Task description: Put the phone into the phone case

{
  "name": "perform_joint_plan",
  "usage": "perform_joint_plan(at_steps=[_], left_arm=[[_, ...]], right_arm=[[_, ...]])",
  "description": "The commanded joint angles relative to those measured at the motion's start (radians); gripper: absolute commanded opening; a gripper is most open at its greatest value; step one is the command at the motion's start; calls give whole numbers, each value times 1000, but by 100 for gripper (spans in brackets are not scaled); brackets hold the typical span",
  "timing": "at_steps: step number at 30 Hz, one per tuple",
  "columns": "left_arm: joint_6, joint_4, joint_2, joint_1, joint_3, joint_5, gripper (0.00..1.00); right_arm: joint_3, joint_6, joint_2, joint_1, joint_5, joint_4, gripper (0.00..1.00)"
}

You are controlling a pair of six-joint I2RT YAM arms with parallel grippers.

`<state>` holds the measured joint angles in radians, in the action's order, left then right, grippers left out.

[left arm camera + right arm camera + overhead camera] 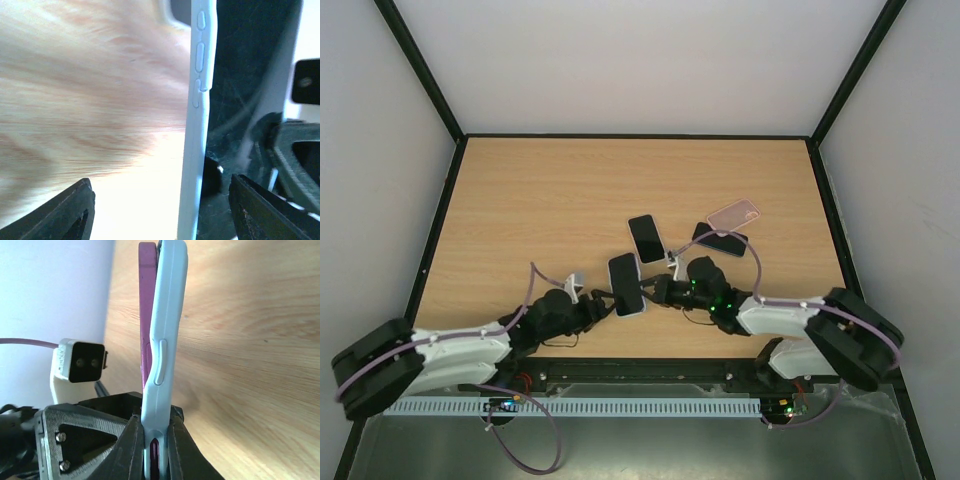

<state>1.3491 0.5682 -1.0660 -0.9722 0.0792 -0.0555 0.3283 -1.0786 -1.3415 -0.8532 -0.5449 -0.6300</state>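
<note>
A pale wooden bench [520, 190] fills a white-walled enclosure, and the action sits near its near edge, between the two arms. The step in hand looks like seating the phone in its case.

The right gripper [152, 452] has its fingers [127, 447] pressed together on the right-hand long edge of the pale blue phone case [167, 315], which is held roughly flat. The pink-bodied phone [147, 300] lies against the case's upper face. Towards the far end its edge seems to stand a little proud of the case rim, though the steep angle makes that hard to confirm.

The left gripper [160, 205] comes in from the left with its fingers [72, 210] spread wide. The case's button edge runs up between them, touching neither finger as far as the left wrist view shows, and the dark screen lies just to its right.

By my judgement the next move calls for the left fingers to close across case and phone and press the loose edge home while the right grip holds firm. The squeeze should land on the rim, not on the glass.

Farther back on the bench lie a black phone [645, 238], a dark phone [720, 240] and a clear pink case [733, 213], all well apart from both grippers.
</note>
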Motion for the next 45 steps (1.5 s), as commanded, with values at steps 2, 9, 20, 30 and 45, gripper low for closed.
perform_joint_plan(at_steps=[2,9,20,30,45], left_arm=[[-29,-72,236,1,-11,37,75],[-90,-35,412,4,-24,5,70],[-138,199,300,6,-26,-112,44],[-165,331,258,6,-53,-128,9],[-279,378,255,8,-1,-153,2]], right_arm=[[-67,-26,164,-5,6,-182,4],[-93,-45,262,-6,-46,-296,5],[-88,-82,252,-6,-109,-380,6],[-58,-20,294,-5,-119,-181,36],[-119,-100,330,-6,-214,-36,66]])
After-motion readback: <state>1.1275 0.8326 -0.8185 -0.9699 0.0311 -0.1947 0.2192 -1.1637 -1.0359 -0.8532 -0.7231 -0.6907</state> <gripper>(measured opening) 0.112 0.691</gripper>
